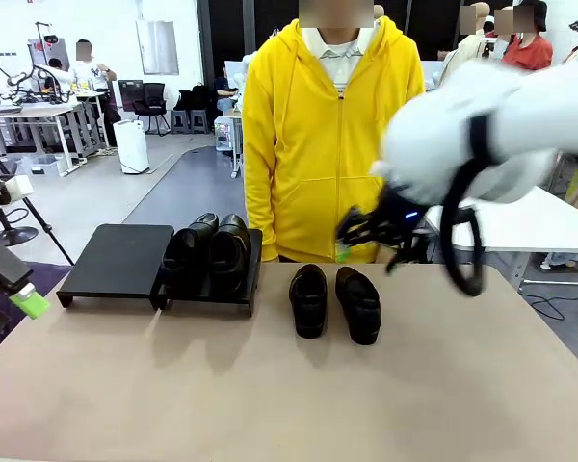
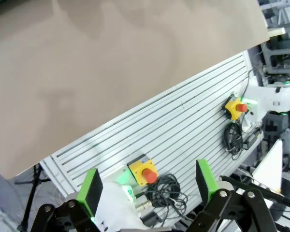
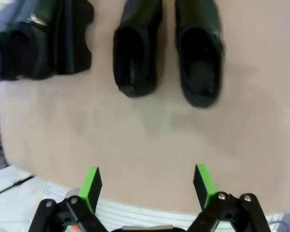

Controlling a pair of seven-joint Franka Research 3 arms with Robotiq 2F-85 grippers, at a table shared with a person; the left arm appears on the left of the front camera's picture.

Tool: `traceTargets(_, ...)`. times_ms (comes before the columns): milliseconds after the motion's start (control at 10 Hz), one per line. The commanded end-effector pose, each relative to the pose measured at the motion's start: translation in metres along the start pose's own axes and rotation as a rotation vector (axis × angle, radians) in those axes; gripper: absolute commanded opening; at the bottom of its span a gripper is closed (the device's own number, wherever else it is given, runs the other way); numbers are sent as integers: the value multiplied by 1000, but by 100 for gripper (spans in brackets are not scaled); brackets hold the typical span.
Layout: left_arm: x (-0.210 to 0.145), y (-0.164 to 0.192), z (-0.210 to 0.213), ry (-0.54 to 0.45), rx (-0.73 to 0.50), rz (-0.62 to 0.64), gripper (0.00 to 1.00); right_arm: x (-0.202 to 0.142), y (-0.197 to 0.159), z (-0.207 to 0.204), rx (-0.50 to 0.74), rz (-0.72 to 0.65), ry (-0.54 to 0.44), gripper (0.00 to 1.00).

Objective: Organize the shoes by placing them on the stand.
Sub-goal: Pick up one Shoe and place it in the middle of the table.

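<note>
Two glossy black leather loafers lie lengthwise mid-frame on the tan desk. Their heels face the right arm's fingers, spread apart nearby. The left arm's fingers are farther off, also apart.

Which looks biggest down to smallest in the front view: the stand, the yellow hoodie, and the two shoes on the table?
1. yellow hoodie
2. stand
3. left table shoe and right table shoe: they look alike, so no ranking between them.
</note>
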State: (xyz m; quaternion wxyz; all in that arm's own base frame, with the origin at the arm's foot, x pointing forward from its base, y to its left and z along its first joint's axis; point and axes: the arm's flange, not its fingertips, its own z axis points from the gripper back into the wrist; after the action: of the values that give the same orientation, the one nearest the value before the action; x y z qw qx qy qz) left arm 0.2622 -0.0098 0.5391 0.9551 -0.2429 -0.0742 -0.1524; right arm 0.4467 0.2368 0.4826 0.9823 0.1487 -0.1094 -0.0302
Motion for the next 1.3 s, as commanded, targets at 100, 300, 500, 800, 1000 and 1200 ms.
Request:
traceTargets(100, 0, 0, 2, 0, -18, -5, 100, 10, -3, -48, -31, -23, -2, 100)
traceTargets(300, 0, 0, 2, 0, -18, -5, 100, 0, 18, -42, -43, -9, -11, 100)
traceTargets(500, 0, 0, 2, 0, -18, -5, 100, 14, 22, -75, -170, 49, 71, 100)
traceTargets(800, 0, 0, 2, 0, -18, -5, 100, 78, 33, -67, -281, 29, 163, 100)
traceTargets(1000, 0, 0, 2, 0, -18, -5, 100, 113, 41, -86, -327, -12, 208, 100)
traceTargets(1200, 0, 0, 2, 0, -18, -5, 100, 126, 48, -104, -343, -46, 219, 100)
